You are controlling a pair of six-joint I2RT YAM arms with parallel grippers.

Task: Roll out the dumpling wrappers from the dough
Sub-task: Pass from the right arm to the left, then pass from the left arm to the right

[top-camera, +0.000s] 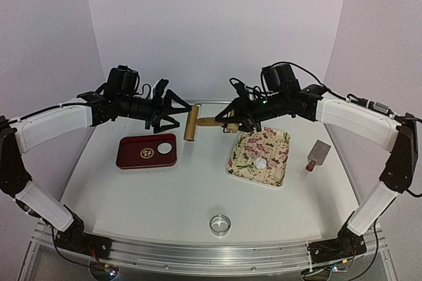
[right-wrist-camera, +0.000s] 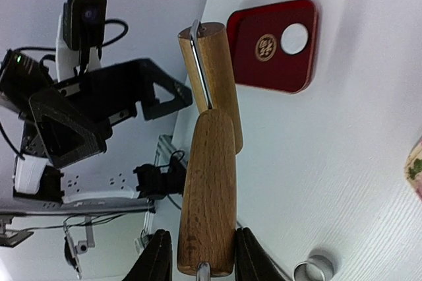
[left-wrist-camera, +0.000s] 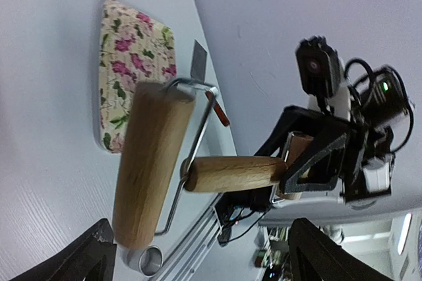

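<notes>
Dough (top-camera: 262, 162): small white lump on floral tray (top-camera: 278, 141), near its middle; thickness hard to judge from above. One dumpling wrapper (top-camera: 165, 149), a thin clean-edged white disc, lies in red tray (top-camera: 132, 156).

Step in hand, as judged: bringing wooden roller (top-camera: 190, 124) and left gripper together, for left to take hold; rolling not begun.

Right gripper (top-camera: 232, 123) clamped on roller handle, roller in air between arms. Left gripper (top-camera: 177, 113) spread wide, holding nothing, just beside barrel.

Your next move: bring left gripper onto barrel end, close it there. Move left arm in to roller.
</notes>
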